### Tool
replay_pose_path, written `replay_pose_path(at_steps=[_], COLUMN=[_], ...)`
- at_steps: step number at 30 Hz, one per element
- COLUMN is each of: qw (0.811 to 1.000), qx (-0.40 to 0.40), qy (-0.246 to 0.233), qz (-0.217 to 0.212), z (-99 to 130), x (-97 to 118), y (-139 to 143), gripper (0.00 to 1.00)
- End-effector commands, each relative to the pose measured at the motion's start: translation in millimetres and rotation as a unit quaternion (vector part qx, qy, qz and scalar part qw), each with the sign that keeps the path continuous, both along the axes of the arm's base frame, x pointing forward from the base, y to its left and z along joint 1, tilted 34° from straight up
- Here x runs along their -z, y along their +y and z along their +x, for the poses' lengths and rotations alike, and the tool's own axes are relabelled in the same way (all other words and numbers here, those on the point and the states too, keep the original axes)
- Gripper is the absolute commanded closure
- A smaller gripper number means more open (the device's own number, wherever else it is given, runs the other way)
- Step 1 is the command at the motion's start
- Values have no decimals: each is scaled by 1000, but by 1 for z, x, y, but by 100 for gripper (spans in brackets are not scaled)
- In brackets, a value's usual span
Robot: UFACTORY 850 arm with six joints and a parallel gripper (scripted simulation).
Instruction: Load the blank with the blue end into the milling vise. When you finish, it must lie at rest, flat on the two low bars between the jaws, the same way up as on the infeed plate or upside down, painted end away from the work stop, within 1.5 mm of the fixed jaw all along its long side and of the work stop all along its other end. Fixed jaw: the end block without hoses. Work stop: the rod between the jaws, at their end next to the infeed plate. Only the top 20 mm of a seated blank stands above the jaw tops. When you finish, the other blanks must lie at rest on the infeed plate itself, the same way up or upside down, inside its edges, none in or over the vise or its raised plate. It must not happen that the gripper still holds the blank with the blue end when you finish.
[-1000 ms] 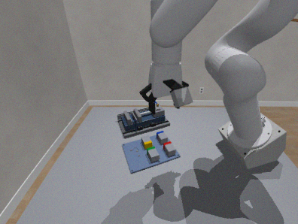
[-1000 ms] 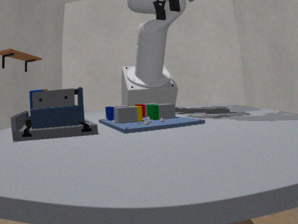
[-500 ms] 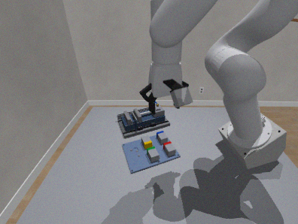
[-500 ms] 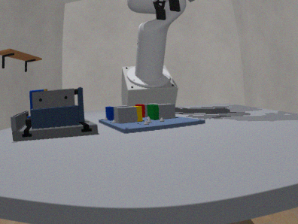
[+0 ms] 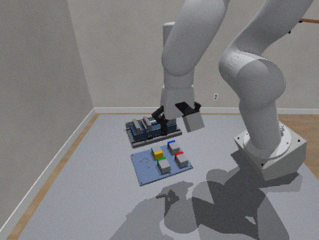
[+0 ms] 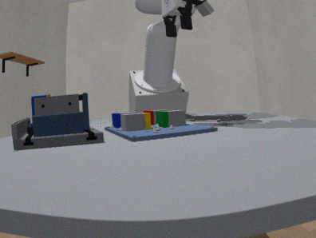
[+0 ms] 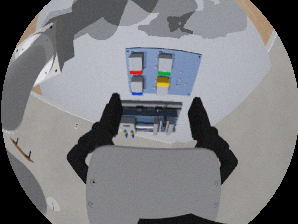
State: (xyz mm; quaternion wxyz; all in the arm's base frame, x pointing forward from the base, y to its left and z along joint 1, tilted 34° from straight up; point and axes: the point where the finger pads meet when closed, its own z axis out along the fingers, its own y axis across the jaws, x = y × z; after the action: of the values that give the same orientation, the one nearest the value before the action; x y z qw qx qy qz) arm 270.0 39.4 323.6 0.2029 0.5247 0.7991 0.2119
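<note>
Fingers [image 5: 182,120] [image 6: 178,28] of mine are spread wide open, nothing between them — they hang well above the table [image 5: 93,161] [image 6: 167,172] [image 7: 230,65]. Below, the blank with the blue end [image 5: 174,148] [image 6: 116,120] [image 7: 137,85] sits on the infeed plate [image 5: 145,173] [image 6: 191,132] [image 7: 187,62], near the milling vise [image 5: 155,138] [image 6: 60,124] [image 7: 150,117]. Three others share that plate with it: the yellow-ended blank [image 5: 157,153] [image 6: 135,121] [image 7: 163,85], the green-ended blank [image 5: 163,166] [image 6: 175,118] [image 7: 164,64] and the red-ended blank [image 5: 182,160] [image 6: 148,117] [image 7: 136,63]. On the plate I also see small pale pegs [image 6: 157,128] — beside the blanks.

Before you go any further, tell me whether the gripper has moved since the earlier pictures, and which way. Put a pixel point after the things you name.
Yes. In the exterior view, the gripper [image 5: 177,126] [image 6: 179,31] [image 7: 156,102] has come down, closer to the height of the infeed plate [image 5: 142,172] [image 6: 191,131] [image 7: 191,62].
</note>
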Motion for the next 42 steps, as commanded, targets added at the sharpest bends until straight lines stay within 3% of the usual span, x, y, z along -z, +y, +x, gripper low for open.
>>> replay_pose_path(at_steps=[1, 12, 42], qw=[1000, 1000, 1000], qx=[0, 0, 0], qy=[-1, -1, -1], qz=[1, 1, 0], z=[7, 38, 36], x=[3, 49, 44], y=[1, 7, 7], gripper=[0, 0, 0])
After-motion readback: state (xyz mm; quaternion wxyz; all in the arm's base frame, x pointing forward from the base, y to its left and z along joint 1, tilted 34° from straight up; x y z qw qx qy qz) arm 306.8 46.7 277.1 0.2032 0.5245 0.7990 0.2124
